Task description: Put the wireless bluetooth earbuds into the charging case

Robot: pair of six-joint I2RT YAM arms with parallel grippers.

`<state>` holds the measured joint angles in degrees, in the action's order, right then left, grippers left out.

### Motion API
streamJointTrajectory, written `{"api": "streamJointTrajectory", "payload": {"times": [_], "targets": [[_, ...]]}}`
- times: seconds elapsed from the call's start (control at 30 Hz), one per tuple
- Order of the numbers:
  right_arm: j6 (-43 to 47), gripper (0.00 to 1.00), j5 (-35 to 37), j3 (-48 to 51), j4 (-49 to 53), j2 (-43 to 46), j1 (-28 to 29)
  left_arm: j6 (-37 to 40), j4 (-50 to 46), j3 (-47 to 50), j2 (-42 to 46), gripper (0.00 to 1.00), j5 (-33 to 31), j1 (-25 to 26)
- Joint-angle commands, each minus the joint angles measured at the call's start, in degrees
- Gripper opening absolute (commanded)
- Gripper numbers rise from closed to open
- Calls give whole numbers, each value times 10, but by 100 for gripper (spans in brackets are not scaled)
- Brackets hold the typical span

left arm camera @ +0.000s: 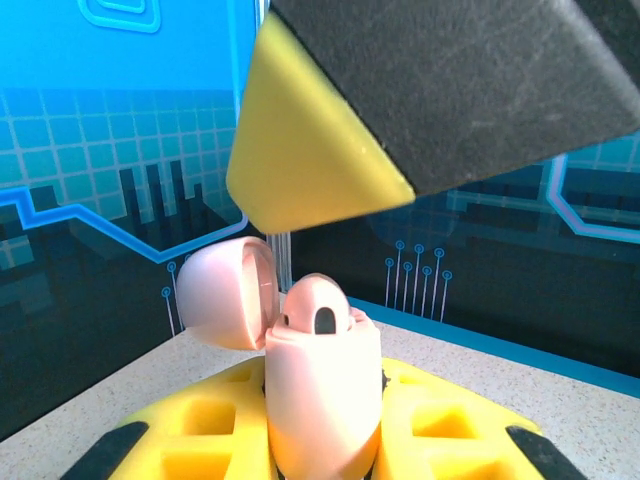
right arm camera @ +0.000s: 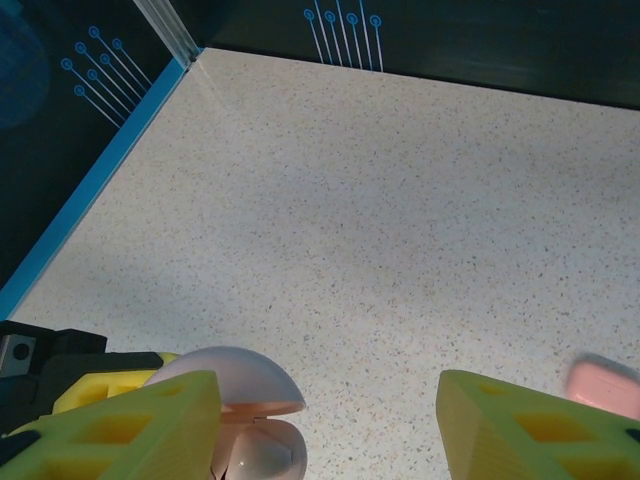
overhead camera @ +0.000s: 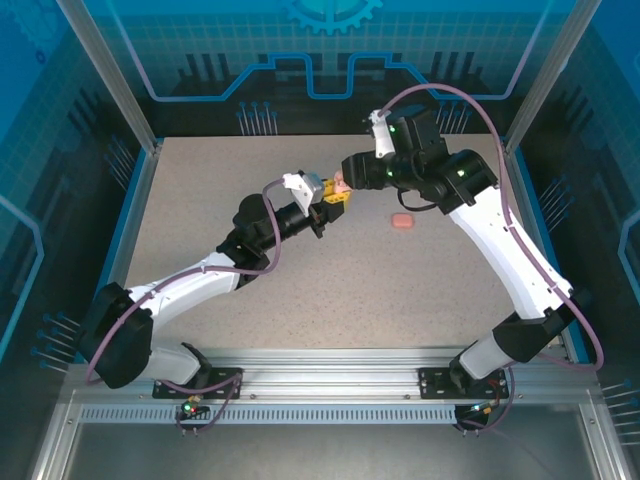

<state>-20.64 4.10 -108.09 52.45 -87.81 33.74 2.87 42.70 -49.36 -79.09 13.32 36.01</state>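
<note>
The left arm stretches forward and inward. The left gripper [overhead camera: 334,199] pinches the charging case [left arm camera: 322,395] upright between its yellow fingers. The lid [left arm camera: 225,295] is swung back and one earbud [left arm camera: 318,303] sits in the top. The right gripper [right arm camera: 330,420] hangs just above, fingers spread. A second pink case [overhead camera: 402,221] lies near its right finger on bare tabletop [right arm camera: 380,220], with the walls well apart.

The open pink charging case [overhead camera: 341,186] in the top view is almost wholly hidden between the left gripper [overhead camera: 333,200] and the right gripper [overhead camera: 347,180]; its contents are too small to tell. In the left wrist view its base runs off the bottom edge, and an earbud [left arm camera: 318,305] shows only its top. One of the right gripper's fingers [left arm camera: 320,150] is blurred and cut off above. In the right wrist view a second pink case [right arm camera: 604,386] is blurred and cut off by the right edge.
</note>
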Motion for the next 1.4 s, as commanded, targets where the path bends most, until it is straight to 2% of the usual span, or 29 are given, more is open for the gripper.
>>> {"api": "streamJointTrajectory", "payload": {"times": [0.0,0.33,0.6,0.8,1.2,1.37], "targets": [[-17,60,3,5,-24,7,-10,-4,22,-16,-4,0,-6,-2],[-9,60,-23,-131,13,-94,-36,-5,25,-7,-5,0,14,-2],[-8,59,-49,-134,24,-141,-33,-7,37,-10,-6,0,12,-2],[-4,56,-53,-82,18,-102,-27,-5,32,-18,-10,0,-5,-3],[-30,53,-58,91,-20,13,-2,-5,25,-31,-12,0,-22,-3],[-63,59,-14,91,-38,39,-36,-19,22,-26,-19,0,-22,-3]]}}
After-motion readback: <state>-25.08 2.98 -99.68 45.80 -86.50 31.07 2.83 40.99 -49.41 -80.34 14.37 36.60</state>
